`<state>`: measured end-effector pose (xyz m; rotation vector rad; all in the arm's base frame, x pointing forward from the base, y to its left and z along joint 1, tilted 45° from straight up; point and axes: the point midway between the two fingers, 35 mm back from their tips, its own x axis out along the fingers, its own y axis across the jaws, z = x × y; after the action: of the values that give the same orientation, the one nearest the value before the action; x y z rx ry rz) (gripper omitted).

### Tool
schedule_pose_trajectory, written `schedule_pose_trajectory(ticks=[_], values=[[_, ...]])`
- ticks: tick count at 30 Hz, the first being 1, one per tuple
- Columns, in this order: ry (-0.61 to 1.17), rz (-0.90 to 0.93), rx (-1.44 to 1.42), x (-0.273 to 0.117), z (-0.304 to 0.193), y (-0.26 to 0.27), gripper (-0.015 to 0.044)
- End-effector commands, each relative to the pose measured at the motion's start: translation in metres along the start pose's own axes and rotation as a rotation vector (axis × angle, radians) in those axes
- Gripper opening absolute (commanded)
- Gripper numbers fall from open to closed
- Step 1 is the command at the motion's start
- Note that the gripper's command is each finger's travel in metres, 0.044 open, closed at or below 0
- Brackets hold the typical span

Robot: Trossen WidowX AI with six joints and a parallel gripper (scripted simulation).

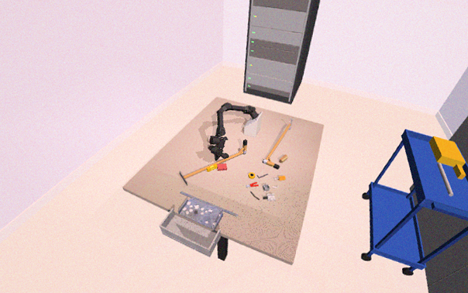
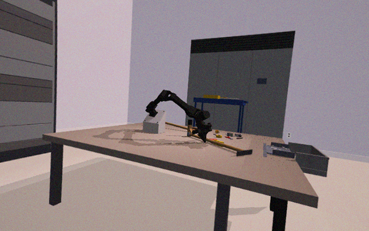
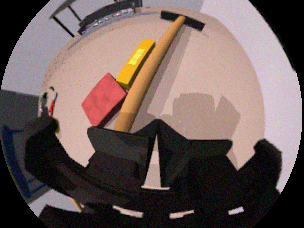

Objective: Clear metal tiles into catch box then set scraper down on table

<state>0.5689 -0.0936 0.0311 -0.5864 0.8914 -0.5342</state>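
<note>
Has the gripper point(image 1: 217, 157) point(image 2: 205, 141) point(image 3: 158, 121) shut, with nothing in it. Has the long scraper point(image 1: 198, 171) point(image 2: 229, 146) point(image 3: 150, 75) lying close beside it, a red block point(image 1: 222, 167) point(image 3: 104, 100) beside the stick, and tiles point(image 1: 202, 208) on the bench plate point(image 1: 214, 220) point(image 2: 282, 153) farther ahead, beside the catch box point(image 1: 186, 238) point(image 2: 312, 166).

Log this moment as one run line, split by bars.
gripper: shut, empty, near scraper | scraper: on table | tiles: on plate | next: likely grasp scraper

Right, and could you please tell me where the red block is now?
In the wrist view, the red block lies left of the wooden handle, beside the yellow block.
</note>
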Motion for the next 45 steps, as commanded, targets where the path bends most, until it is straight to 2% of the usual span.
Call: schedule_pose_trajectory(ticks=[1, 45], values=[[-0.006, -0.002, 0.003, -0.002, 0.004, 0.004, 0.0], [-0.006, 0.0, 0.005, 0.005, 0.016, 0.045, 0.0]])
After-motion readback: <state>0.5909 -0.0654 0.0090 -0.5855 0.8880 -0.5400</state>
